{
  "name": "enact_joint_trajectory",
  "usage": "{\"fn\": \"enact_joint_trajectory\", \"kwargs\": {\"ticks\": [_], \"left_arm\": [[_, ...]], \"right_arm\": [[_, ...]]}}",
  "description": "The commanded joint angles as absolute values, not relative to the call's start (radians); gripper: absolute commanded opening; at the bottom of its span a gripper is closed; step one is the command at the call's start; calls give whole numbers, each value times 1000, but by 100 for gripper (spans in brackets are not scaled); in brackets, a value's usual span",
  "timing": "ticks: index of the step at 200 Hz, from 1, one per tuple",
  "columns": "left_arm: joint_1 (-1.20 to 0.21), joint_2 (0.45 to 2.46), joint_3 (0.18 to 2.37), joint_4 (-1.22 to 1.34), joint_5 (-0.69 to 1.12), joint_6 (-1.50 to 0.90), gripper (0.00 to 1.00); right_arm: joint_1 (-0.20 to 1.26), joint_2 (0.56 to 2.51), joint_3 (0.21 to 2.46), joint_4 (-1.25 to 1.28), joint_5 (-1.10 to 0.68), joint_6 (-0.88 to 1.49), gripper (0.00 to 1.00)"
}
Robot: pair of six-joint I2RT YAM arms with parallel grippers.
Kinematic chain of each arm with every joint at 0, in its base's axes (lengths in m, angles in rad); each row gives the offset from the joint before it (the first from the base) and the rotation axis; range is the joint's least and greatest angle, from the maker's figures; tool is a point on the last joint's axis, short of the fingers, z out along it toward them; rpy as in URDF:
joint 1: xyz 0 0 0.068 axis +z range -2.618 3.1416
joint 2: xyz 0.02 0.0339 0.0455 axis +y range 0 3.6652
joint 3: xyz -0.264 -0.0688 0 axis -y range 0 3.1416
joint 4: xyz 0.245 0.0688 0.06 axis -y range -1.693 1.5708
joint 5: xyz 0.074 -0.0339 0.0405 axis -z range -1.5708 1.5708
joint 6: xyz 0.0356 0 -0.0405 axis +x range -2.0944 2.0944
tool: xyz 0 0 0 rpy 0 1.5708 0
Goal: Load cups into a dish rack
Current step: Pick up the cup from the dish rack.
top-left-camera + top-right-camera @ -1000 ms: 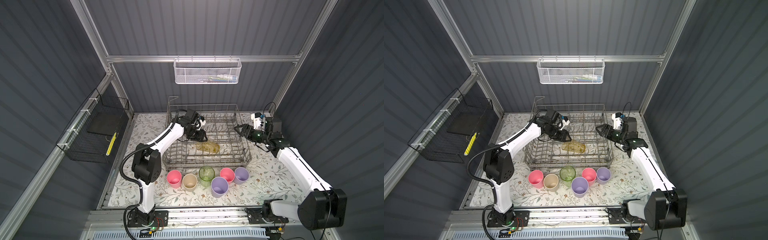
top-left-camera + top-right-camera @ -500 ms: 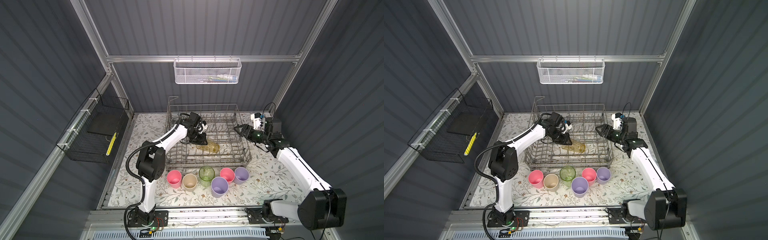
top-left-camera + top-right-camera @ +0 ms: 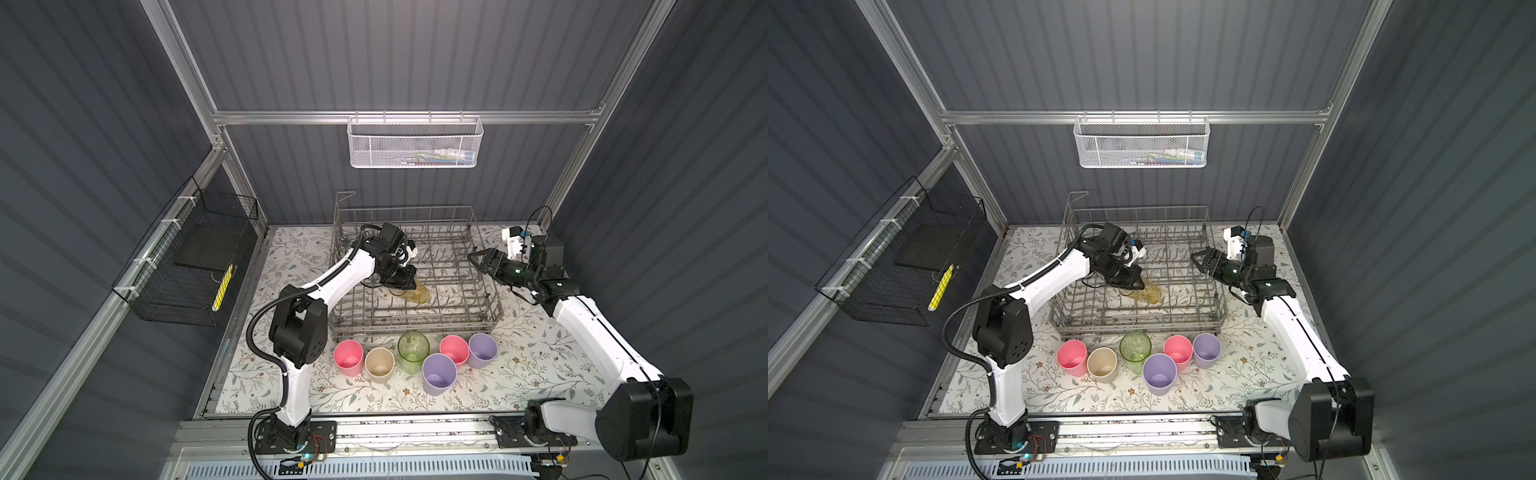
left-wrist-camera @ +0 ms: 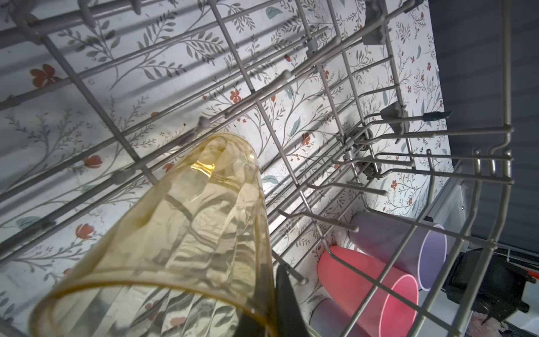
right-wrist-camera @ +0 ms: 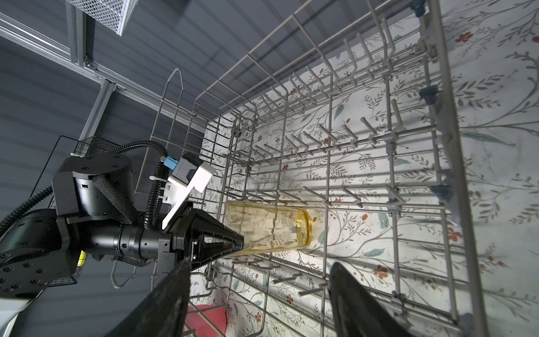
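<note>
The grey wire dish rack (image 3: 415, 332) (image 3: 1138, 328) stands at the back of the flowered mat. A clear amber cup (image 3: 419, 294) (image 3: 1150, 294) (image 4: 189, 233) (image 5: 271, 227) lies on its side among the tines. My left gripper (image 3: 409, 284) (image 3: 1138, 284) (image 4: 271, 270) (image 5: 239, 242) is shut on its rim, one finger inside and one outside. My right gripper (image 3: 473, 257) (image 3: 1196, 257) (image 5: 259, 264) hangs open and holds nothing, over the rack's right wall. Upright in front of the rack stand a pink cup (image 3: 348, 357), a beige cup (image 3: 379, 363), a green cup (image 3: 413, 348), a lilac cup (image 3: 439, 373), another pink cup (image 3: 454, 351) and another lilac cup (image 3: 483, 350).
A white mesh basket (image 3: 413, 143) hangs on the back rail. A black wire basket (image 3: 187, 270) hangs on the left wall. Upright tines fill the rack floor (image 5: 350, 163). The aluminium base rail (image 3: 374, 432) runs along the front edge.
My left gripper has shut on the amber cup's rim. The right arm has hardly moved.
</note>
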State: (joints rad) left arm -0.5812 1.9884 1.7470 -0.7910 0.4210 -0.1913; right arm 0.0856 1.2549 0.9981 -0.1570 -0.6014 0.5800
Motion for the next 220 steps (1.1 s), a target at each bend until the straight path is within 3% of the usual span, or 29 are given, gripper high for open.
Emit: {"fn": "enact_joint_trajectory", "kwargs": {"ticks": [1, 66, 104, 125, 155, 220], "left_arm": [[-571, 1912, 1791, -802, 364, -183, 0], [-563, 1823, 1826, -731, 276, -194, 0], [-537, 1742, 1816, -585, 322, -228, 0], [-495, 1675, 1747, -436, 450, -286, 0], [-369, 1605, 1588, -93, 726, -498, 0], [-351, 1623, 1485, 282, 951, -736, 0]], "right_arm": [[81, 1224, 984, -123, -616, 588, 75], [81, 1178, 943, -16, -643, 622, 78], [81, 1153, 901, 107, -689, 700, 92], [80, 1139, 877, 195, -718, 758, 99], [76, 1144, 864, 308, -787, 848, 99], [91, 1237, 872, 557, -902, 1037, 99]]}}
